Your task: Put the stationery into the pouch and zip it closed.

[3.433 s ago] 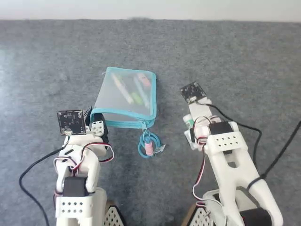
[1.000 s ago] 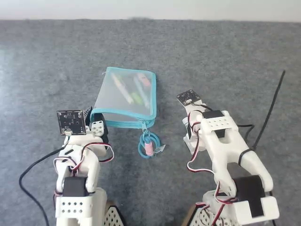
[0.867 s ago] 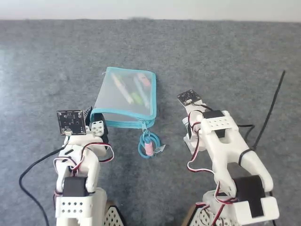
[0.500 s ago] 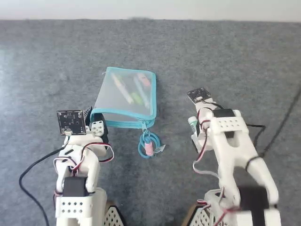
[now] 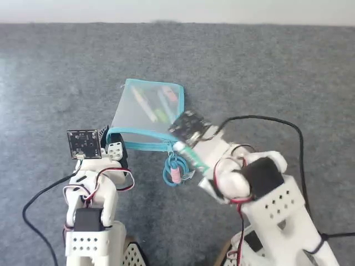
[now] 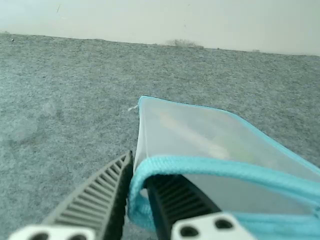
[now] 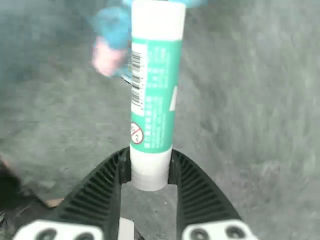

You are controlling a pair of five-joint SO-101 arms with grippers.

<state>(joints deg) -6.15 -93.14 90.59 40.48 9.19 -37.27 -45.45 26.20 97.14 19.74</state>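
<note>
heads up, you're working on a grey carpet (image 5: 288, 72) with a short fuzzy pile. it fills the high view up to a pale strip of wall (image 5: 177, 10) along the top edge. the right arm (image 5: 272, 199), white plastic shell, takes up the lower right of that view, and the bottom edge cuts off its base. its dark circuit board (image 5: 191, 126) sits right over the pouch's lower right corner, so you can't see that corner or how far the zip is open. a black cable (image 5: 277, 119) arcs out to the right of the board.

the pouch (image 5: 145, 113) lies flat a bit left of centre: frosted see-through plastic, teal fabric trim, a slanted rectangle. the pens (image 5: 158, 108) inside are just yellow, green and reddish smears through the plastic, no telling how many.

the left gripper (image 6: 139, 172) is clenched on the teal trim at the pouch's lower left corner, with ribbed dark fingers (image 6: 110, 190) on either side of it. the right gripper (image 7: 149, 162) is clamped round the white end of a glue stick (image 7: 152, 90). that's a white-and-green cylinder aimed at the pouch's lower right corner, and its far tip is cut off in the right wrist view. the teal zip ring (image 5: 176, 166) with a pink charm (image 5: 176, 175) lies on the carpet just below the pouch, blurry behind the stick.
</note>
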